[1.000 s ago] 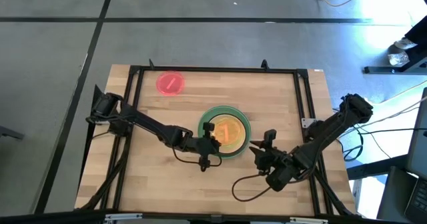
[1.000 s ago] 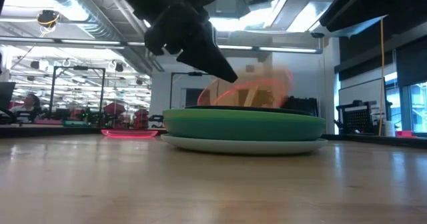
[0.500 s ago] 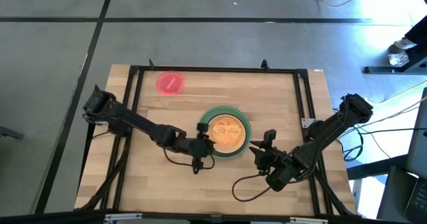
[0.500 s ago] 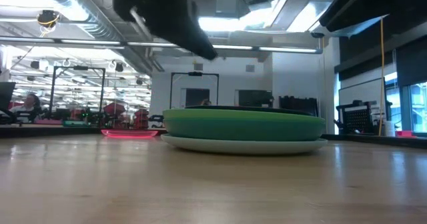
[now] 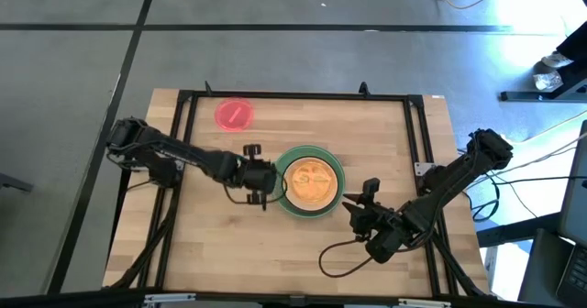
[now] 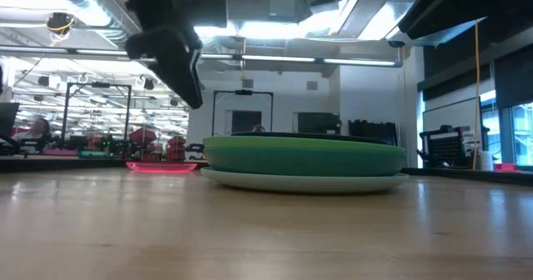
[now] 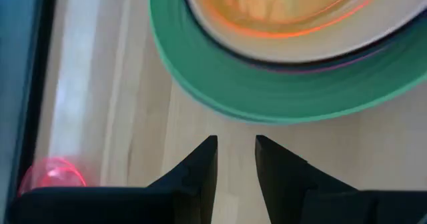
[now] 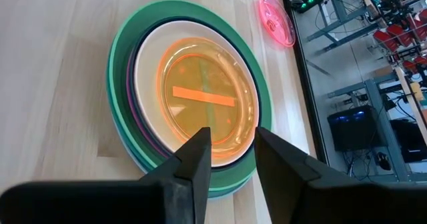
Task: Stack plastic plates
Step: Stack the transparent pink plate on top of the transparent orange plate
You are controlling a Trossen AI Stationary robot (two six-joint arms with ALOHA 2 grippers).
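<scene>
A stack of plates stands mid-table. A pale grey plate is at its bottom, with green, teal, dark and peach plates above. A translucent orange plate lies flat on top. A small translucent red plate rests alone near the far left corner. My left gripper hovers open just left of the stack, above the table, with nothing between its fingers. My right gripper waits open, near and right of the stack.
A black metal frame runs along the table's edges. Bare wood lies to the left and near side of the stack. A cable loops above the table by the right arm. The room beyond shows racks and monitors.
The orange plate, held tilted over the stack by my left gripper a second ago, now lies flat on top of it. My left gripper has let go and drawn back toward the table's left edge and slightly toward the far edge, turning as it went.
</scene>
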